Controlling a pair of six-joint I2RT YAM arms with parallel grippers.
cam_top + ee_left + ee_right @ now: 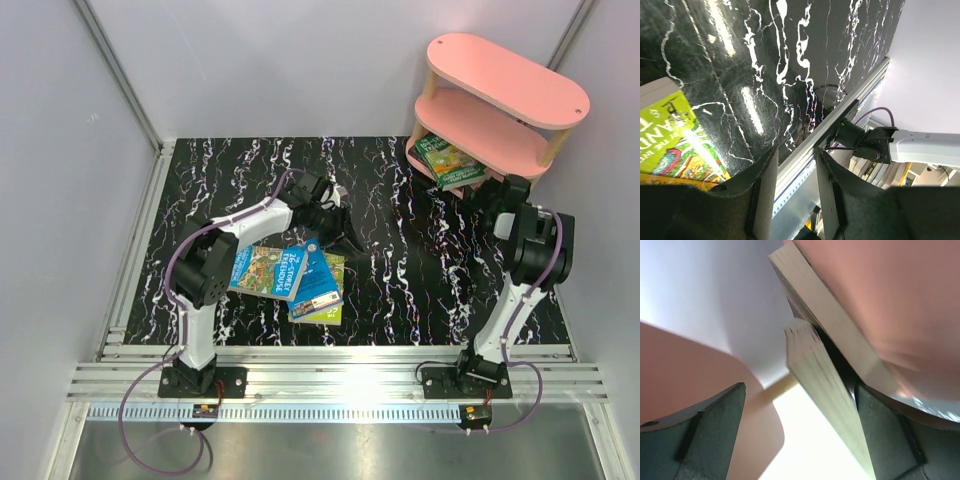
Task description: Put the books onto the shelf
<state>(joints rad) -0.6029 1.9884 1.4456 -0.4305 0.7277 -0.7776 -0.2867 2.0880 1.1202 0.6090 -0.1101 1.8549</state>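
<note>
Left gripper [796, 152] hangs over the table [420, 290] just beside the book pile [290, 275], jaws a narrow gap apart with nothing in them. Right gripper [800, 390] is at the bottom level of the shelf [505, 75], jaws wide and released around page edges. Green book [452, 160] lies there. I'd back out straight and low: the board above is close, the table behind is open.

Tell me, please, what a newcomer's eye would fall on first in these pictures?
The pink three-tier shelf of oval boards at the far right corner stands out most, with a green-covered paperback on a lower board and the right gripper open just before it. Next comes the fanned pile of blue and yellow-green paperbacks on the black white-veined table, beside the left arm.
</note>
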